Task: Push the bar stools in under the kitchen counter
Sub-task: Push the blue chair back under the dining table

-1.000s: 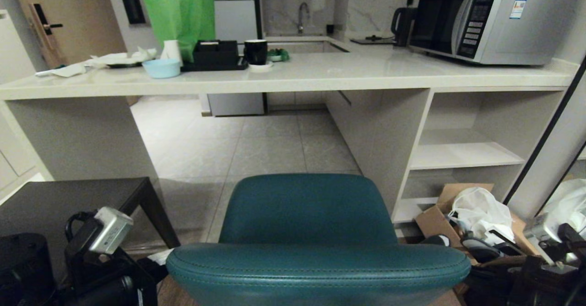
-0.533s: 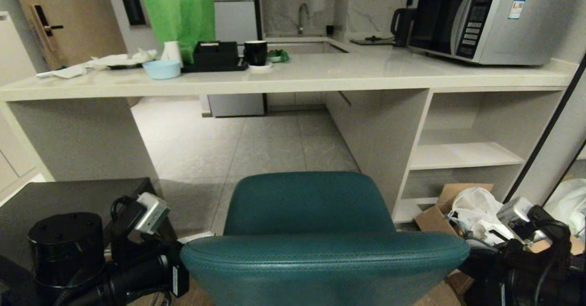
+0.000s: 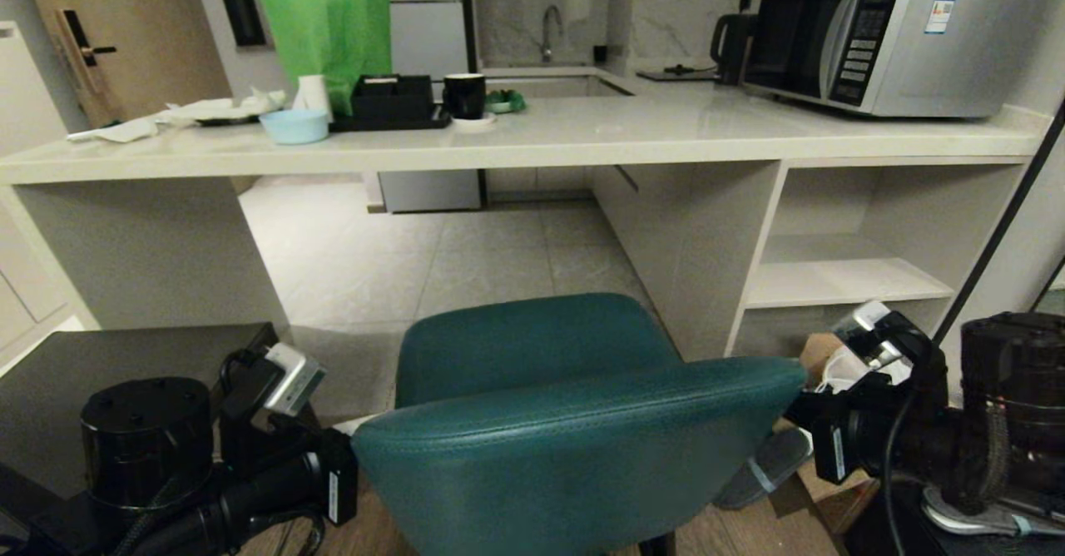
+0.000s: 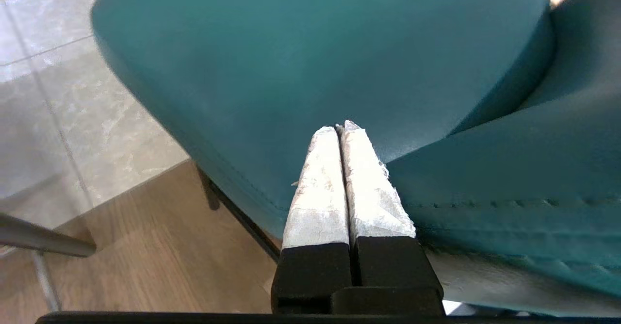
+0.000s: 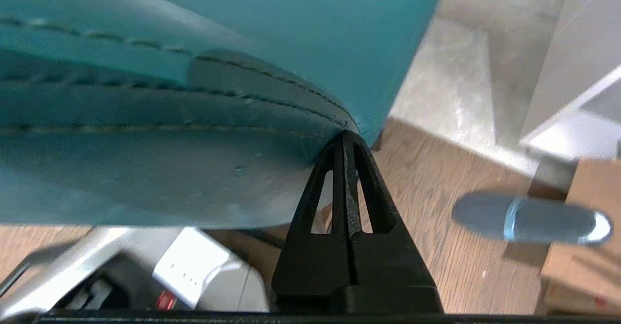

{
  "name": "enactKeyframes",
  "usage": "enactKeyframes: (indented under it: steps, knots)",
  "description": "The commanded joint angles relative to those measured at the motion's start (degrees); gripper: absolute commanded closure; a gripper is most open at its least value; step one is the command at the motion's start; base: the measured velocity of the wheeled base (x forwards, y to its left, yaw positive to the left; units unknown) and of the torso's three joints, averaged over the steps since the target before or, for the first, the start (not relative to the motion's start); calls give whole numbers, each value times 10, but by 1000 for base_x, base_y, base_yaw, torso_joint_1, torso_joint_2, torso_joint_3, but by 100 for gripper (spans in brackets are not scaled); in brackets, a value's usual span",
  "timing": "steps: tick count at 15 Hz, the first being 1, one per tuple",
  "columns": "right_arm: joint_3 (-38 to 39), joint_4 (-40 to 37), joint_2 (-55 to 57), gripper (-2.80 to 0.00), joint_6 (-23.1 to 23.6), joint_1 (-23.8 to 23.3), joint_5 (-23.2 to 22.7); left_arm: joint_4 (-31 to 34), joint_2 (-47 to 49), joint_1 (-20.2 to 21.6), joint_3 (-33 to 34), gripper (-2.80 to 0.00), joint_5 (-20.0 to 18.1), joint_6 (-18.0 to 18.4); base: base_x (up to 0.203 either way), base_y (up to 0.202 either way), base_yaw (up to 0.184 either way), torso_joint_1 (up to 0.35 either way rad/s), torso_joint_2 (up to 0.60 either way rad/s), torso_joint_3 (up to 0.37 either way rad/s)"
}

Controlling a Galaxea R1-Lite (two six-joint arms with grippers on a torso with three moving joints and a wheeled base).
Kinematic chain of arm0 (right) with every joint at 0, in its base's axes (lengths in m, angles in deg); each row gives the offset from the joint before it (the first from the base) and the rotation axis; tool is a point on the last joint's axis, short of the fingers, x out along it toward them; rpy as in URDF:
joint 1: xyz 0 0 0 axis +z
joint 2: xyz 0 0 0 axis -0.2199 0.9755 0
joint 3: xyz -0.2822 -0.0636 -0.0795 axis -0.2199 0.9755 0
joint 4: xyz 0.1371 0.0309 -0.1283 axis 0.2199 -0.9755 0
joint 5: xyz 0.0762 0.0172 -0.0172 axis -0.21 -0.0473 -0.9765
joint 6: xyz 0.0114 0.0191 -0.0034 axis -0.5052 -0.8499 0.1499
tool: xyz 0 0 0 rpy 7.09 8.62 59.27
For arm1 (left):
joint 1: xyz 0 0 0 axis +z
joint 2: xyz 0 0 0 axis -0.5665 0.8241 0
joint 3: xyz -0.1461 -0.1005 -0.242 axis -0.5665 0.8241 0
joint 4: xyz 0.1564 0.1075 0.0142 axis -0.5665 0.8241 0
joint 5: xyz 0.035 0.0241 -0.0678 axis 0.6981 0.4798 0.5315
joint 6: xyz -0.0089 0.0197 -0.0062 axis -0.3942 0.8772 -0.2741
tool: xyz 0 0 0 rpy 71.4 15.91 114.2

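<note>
A: Head view: padded teal stool with curved back [image 3: 574, 423] stands short of the long off-white stone tabletop [image 3: 532, 144], seat not under it. Dark grey square stool [image 3: 125, 373] beside it, also out.

B: Tools?

A: Left tool [image 4: 342, 130] pressed together at the stool's back; right tool [image 5: 344, 137] together at its other end. Nothing tucked in, I'd say.
</note>
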Motion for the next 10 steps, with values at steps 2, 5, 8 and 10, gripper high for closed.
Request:
enactKeyframes:
  steps: [2,5,8,10]
  knots:
    - [11,29,12,0,0,2,-11,1,11,3,-17,0,1,0,0,0,0,16,1,1]
    - [60,29,-29,0,1,13,-12,1,36,36,-75,0,10,4,0,0,0,0,0,0]
    - [82,29,-44,0,8,22,-14,1,75,80,-128,0,12,49,0,0,0,0,0,0]
    - [85,29,-43,0,16,25,-15,4,83,105,-148,0,12,53,0,0,0,0,0,0]
